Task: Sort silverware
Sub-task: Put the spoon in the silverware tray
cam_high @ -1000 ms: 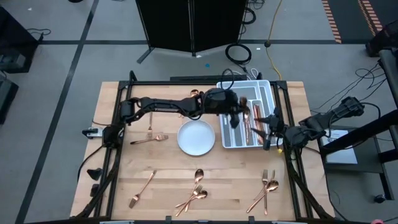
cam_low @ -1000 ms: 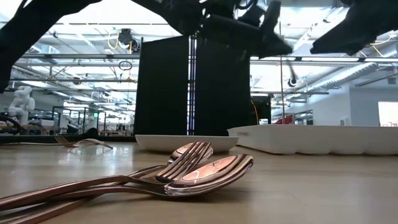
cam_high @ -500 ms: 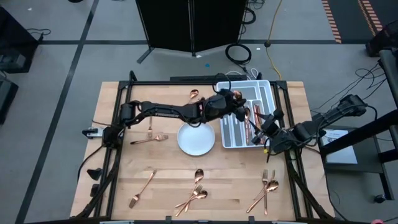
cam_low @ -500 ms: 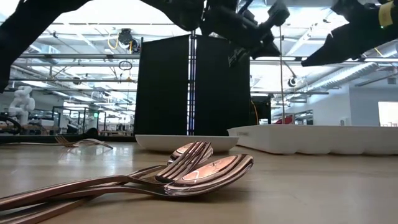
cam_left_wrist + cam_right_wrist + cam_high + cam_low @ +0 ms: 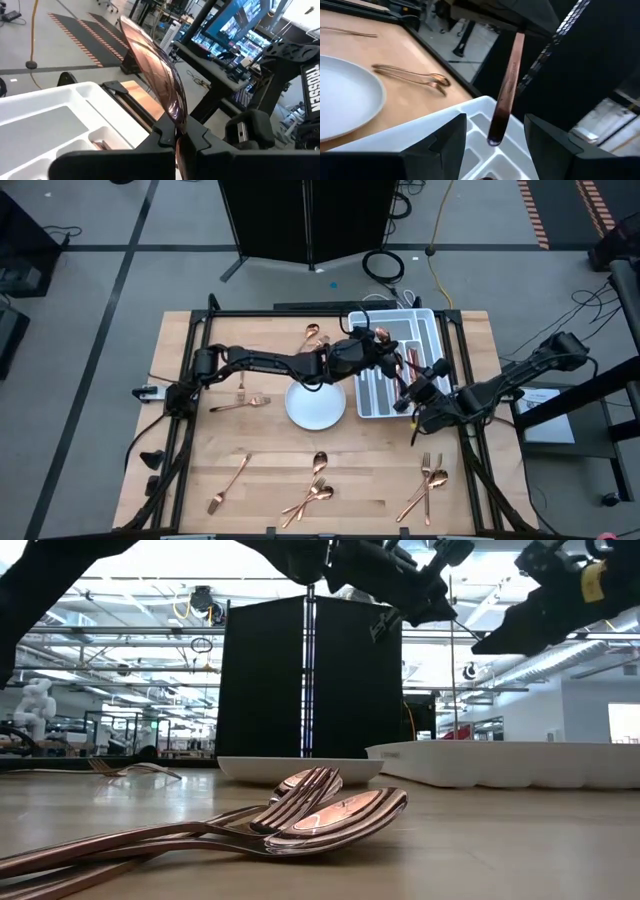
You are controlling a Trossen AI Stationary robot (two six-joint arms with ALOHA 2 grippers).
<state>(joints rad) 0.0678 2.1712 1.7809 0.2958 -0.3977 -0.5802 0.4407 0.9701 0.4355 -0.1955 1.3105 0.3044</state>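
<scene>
Above the tray (image 5: 425, 320), the left gripper (image 5: 383, 352) clamps a spoon (image 5: 506, 90), handle hanging down toward the right gripper's (image 5: 412, 392) parted fingers.

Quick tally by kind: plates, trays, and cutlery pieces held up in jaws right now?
white plate: 1
white tray: 1
spoon held in the left gripper: 1
Total: 3

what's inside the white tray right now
A few copper pieces lie in the white tray's long slots. The left gripper, holding a spoon, hides part of it.
</scene>
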